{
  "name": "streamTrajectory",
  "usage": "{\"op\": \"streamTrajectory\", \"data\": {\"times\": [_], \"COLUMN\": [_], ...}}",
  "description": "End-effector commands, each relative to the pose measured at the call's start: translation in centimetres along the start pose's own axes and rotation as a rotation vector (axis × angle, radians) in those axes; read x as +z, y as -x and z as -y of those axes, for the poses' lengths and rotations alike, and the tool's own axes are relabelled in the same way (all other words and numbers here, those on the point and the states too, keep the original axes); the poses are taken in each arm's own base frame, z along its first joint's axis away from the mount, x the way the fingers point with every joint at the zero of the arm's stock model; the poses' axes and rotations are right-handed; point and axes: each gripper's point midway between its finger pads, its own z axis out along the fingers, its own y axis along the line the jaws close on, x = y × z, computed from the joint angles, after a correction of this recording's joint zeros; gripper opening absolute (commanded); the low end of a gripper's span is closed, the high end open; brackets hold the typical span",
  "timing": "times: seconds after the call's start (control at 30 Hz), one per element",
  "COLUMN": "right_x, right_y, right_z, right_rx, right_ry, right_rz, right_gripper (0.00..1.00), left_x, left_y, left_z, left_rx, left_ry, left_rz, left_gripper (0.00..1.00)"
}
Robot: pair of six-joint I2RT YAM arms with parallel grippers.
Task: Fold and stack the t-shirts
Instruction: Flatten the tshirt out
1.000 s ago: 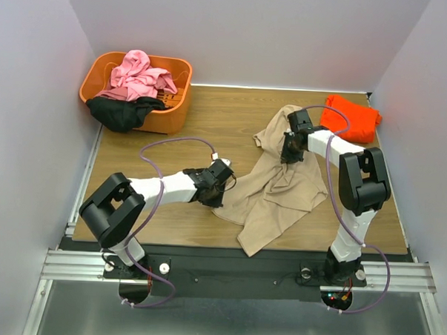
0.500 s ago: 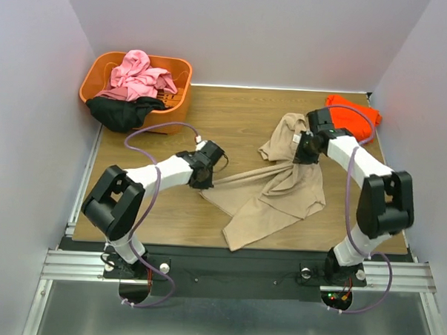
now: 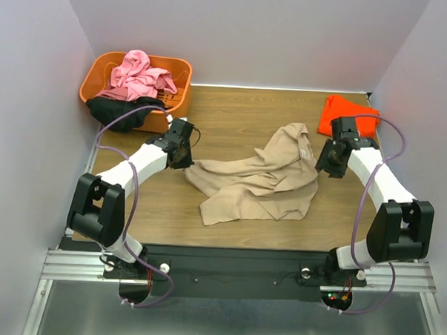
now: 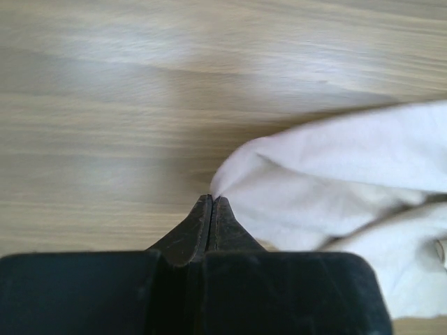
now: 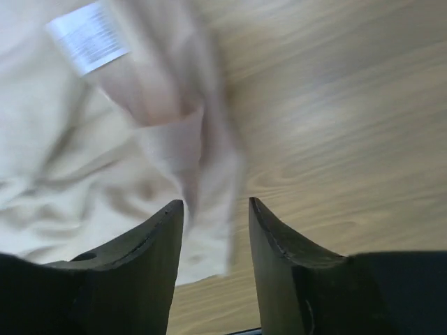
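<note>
1. Both arms have swung outward in the last second. The left gripper (image 4: 211, 203) is now nearer the table's left edge, its jaws pinched together on an edge of the tan t-shirt (image 3: 260, 184).
2. The right gripper (image 5: 215, 204) has let go. Its jaws stand partly apart beside the shirt's right side, with blurred cloth just ahead of them.
3. The tan t-shirt lies crumpled mid-table, drawn out leftward.
4. An orange-red t-shirt (image 3: 344, 113) sits at the far right corner.
5. A pink t-shirt (image 3: 142, 73) and a black t-shirt (image 3: 118, 112) fill the basket (image 3: 178, 100) at the far left corner.
</note>
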Motion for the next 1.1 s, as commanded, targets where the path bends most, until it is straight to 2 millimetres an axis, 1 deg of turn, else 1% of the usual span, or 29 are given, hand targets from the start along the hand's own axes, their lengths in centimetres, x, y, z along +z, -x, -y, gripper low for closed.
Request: {"op": "streamTrajectory", "data": {"times": [0.0, 0.03, 0.07, 0.1, 0.13, 0.17, 0.23, 0.27, 0.3, 0.33, 0.37, 0.4, 0.47, 0.5, 0.53, 0.6, 0.63, 0.67, 0.7, 0.8, 0.97, 1.0, 1.07], "right_x": [-0.8, -2.0, -1.8, -2.1, -2.5, -3.5, -2.8, -3.0, -2.6, -2.6, -2.3, -1.7, -0.8, -0.9, 0.4, 1.2, 1.7, 2.9, 3.4, 5.0, 7.8, 8.7, 9.4], "right_y": [3.2, 5.5, 6.4, 7.5, 8.6, 10.5, 11.2, 11.5, 11.6, 11.6, 11.4, 10.8, 9.9, 9.3, 8.4, 7.2, 7.0, 6.4, 6.1, 5.0, 3.7, 3.4, 3.2], "right_z": [2.3, 0.8, -0.1, -1.2, -3.2, -4.8, -7.4, -8.9, -11.1, -12.3, -13.4, -15.3, -17.1, -18.7, -19.3, -20.7, -21.2, -21.3, -21.5, -21.5, -20.9, -20.7, -20.7], "right_rx": [-0.007, -0.008, -0.016, -0.023, -0.054, -0.068, -0.138, -0.163, -0.203, -0.222, -0.237, -0.267, -0.295, -0.33, -0.352, -0.398, -0.414, -0.421, -0.425, -0.433, -0.451, -0.449, -0.447], "right_ry": [-0.114, -0.062, -0.032, 0.015, 0.109, 0.162, 0.226, 0.272, 0.316, 0.343, 0.365, 0.4, 0.428, 0.458, 0.456, 0.461, 0.459, 0.447, 0.445, 0.427, 0.375, 0.356, 0.347], "right_rz": [0.068, 0.115, 0.116, 0.135, 0.153, 0.2, 0.192, 0.188, 0.174, 0.17, 0.158, 0.133, 0.102, 0.096, 0.064, 0.044, 0.038, 0.016, 0.005, -0.031, -0.076, -0.086, -0.091], "right_gripper": [0.61, 0.64, 0.66, 0.68, 0.68, 0.68, 0.69, 0.69, 0.69, 0.69, 0.69, 0.69, 0.69, 0.69, 0.69, 0.69, 0.7, 0.7, 0.7, 0.7, 0.7, 0.7, 0.7], "left_x": [-0.7, -0.7, -0.7, -0.7, -0.7, -0.7, -0.6, -0.5, -0.6, -0.5, -0.6, -0.7, -0.8, -0.9, -0.9, -0.9, -0.9, -0.9, -0.9, -1.0, -1.1, -1.1, -1.1], "left_y": [-1.0, -1.4, -1.5, -1.6, -2.0, -2.2, -2.6, -3.0, -3.0, -3.3, -3.2, -3.2, -3.1, -3.1, -3.1, -3.2, -3.2, -3.2, -3.2, -3.4, -3.4, -3.4, -3.2], "left_z": [-3.3, -3.3, -3.3, -3.2, -3.1, -3.0, -2.6, -2.5, -2.3, -2.3, -2.1, -1.9, -1.8, -1.7, -1.7, -1.7, -1.6, -1.7, -1.6, -1.7, -1.7, -1.7, -1.6], "left_rx": [0.021, 0.02, 0.018, 0.014, 0.012, 0.009, 0.001, -0.001, -0.012, -0.016, -0.024, -0.032, -0.041, -0.042, -0.045, -0.041, -0.041, -0.04, -0.04, -0.042, -0.044, -0.044, -0.042], "left_ry": [0.089, 0.085, 0.078, 0.071, 0.058, 0.05, 0.023, 0.019, 0.003, 0.0, -0.008, -0.017, -0.022, -0.027, -0.029, -0.028, -0.031, -0.029, -0.031, -0.031, -0.032, -0.031, -0.031], "left_rz": [-0.025, -0.031, -0.031, -0.029, -0.038, -0.043, -0.05, -0.061, -0.059, -0.064, -0.06, -0.06, -0.054, -0.055, -0.053, -0.057, -0.061, -0.061, -0.061, -0.064, -0.066, -0.068, -0.066], "left_gripper": [0.0, 0.0, 0.0, 0.0, 0.0, 0.0, 0.0, 0.0, 0.0, 0.0, 0.0, 0.0, 0.0, 0.0, 0.0, 0.0, 0.0, 0.0, 0.0, 0.0, 0.0, 0.0, 0.0]}}
